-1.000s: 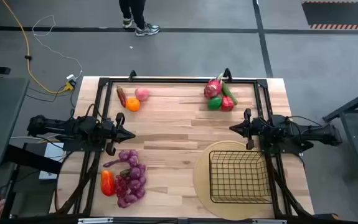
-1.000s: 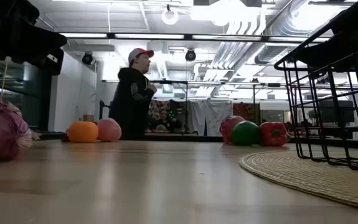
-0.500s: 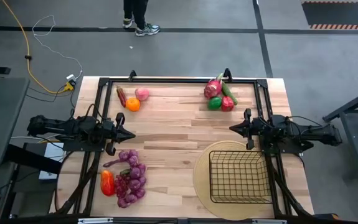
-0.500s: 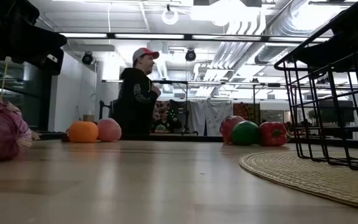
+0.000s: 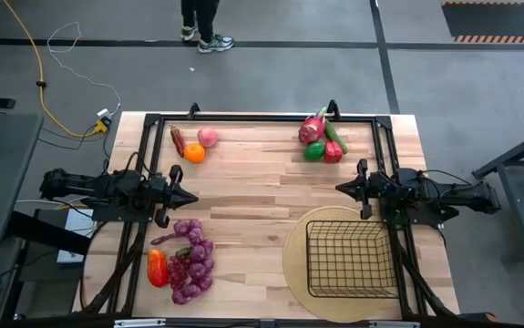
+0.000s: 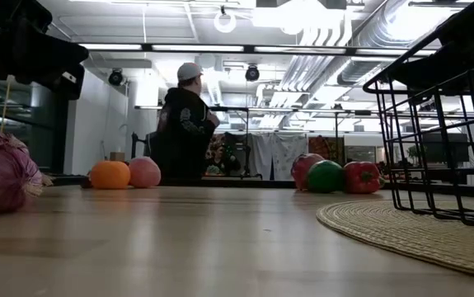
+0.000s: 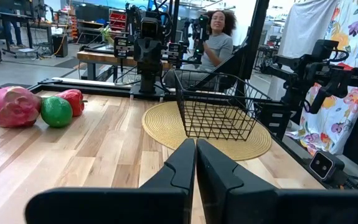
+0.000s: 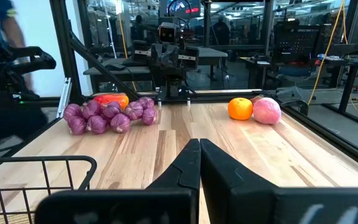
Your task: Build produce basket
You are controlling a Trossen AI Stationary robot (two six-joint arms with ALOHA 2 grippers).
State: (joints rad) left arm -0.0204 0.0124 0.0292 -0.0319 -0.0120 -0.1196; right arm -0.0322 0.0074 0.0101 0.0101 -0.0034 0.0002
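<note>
Wooden planks form the tabletop (image 5: 252, 196), which we see from above with both arms parked at mid-depth, one at each side edge, pointing inward at each other.

We find the left claw (image 5: 191, 197) over bare wood just inboard of the left edge, its fingers pressed together and holding nothing. We find the right claw (image 5: 341, 188) opposite, near the right edge, fingers likewise together and empty. The two tips are well apart, with open wood between them.

The basket (image 5: 353, 260) is black wire mesh. It stands upright on a round woven mat (image 5: 295, 246) at the near right corner, just beside the right arm. We see nothing inside it.

The produce lies in three groups, all outside the basket:
- Near left corner: red onions (image 5: 191, 261) with a red-orange pepper (image 5: 158, 268) touching their left side. This group sits just below the left claw in the high view.
- Far left: an orange (image 5: 194, 152) and a pink round fruit (image 5: 208, 138) touching, with a small dark red piece (image 5: 178, 140) just beside them.
- Far right: a dragon fruit (image 5: 312, 128), a cucumber (image 5: 336, 137), a green pepper (image 5: 313, 151) and a red pepper (image 5: 333, 152), packed together.

We note a person (image 6: 184, 124) in a cap standing beyond the far edge, and another person (image 7: 217, 42) visible past the basket in the left wrist view.
</note>
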